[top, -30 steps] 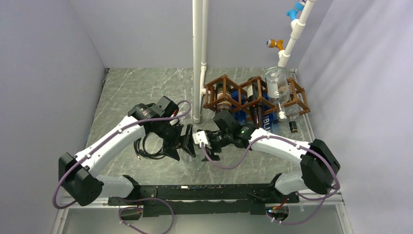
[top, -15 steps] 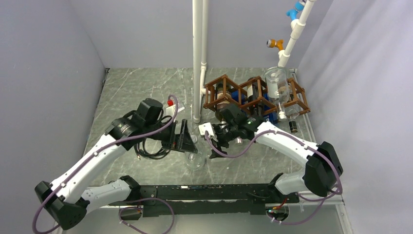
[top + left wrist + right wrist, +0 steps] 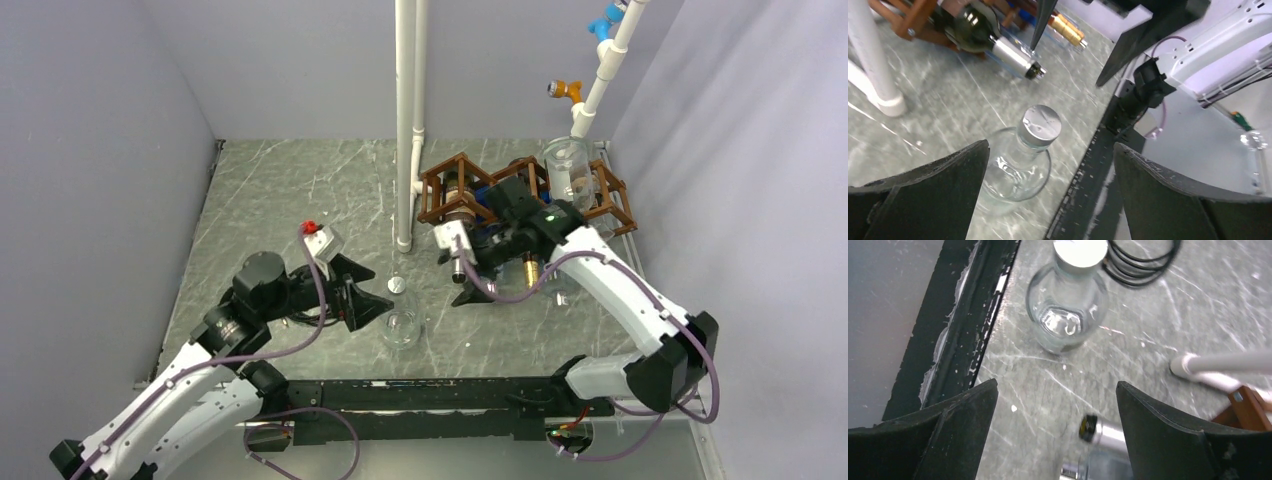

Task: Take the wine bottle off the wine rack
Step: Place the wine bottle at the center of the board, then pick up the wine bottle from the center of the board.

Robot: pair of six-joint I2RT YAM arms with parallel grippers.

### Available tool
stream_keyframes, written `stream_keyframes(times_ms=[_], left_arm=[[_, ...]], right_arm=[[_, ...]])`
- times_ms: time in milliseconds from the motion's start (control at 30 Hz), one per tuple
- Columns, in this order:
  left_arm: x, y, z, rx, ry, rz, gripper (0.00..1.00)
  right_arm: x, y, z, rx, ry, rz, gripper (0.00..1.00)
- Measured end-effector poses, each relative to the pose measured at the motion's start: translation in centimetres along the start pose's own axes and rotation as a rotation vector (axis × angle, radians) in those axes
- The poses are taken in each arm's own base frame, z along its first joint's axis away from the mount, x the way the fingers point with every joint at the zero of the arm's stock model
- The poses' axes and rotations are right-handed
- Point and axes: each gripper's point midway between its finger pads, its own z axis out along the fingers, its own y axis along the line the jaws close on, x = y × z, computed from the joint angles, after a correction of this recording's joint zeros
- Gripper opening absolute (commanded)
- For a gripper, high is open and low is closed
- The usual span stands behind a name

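Observation:
A clear glass wine bottle [image 3: 400,322] with a silver cap stands upright on the table in front of the arms, touching neither gripper. It also shows in the left wrist view as the wine bottle [image 3: 1018,167] and in the right wrist view as the wine bottle [image 3: 1068,305]. To its left, my left gripper [image 3: 372,297] [image 3: 1050,145] is open and a little way off. My right gripper [image 3: 478,275] [image 3: 1057,382] hangs open near the brown wine rack [image 3: 445,190] [image 3: 913,20], over bare table.
Still lying in the rack are a dark bottle with a silver neck [image 3: 1013,55] [image 3: 1095,429], a gold-necked bottle [image 3: 530,270] [image 3: 1066,31] and a big clear bottle [image 3: 568,170]. A white pipe [image 3: 405,120] stands left of the rack. A black cable [image 3: 1143,260] lies left of the bottle; a black rail [image 3: 420,395] lines the near edge.
Both grippers were close together around the clear bottle, then opened wider and drew apart. The left arm pulled back to the near left, the right arm toward the rack. The bottle stays standing alone.

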Motion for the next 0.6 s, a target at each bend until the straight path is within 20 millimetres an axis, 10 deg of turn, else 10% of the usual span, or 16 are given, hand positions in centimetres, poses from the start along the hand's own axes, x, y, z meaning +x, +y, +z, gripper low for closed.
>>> stream_keyframes(times_ms=[300, 600], left_arm=[[-0.1, 2.0, -0.2, -0.016, -0.253, 0.257, 1.0], [0.7, 1.8, 0.4, 0.051, -0.329, 0.472, 1.0]], right_arm=[[1.5, -2.4, -11.1, 0.336, -0.105, 0.14, 0.97], [3.0, -2.3, -15.0, 0.491, -0.295, 0.295, 0.99]])
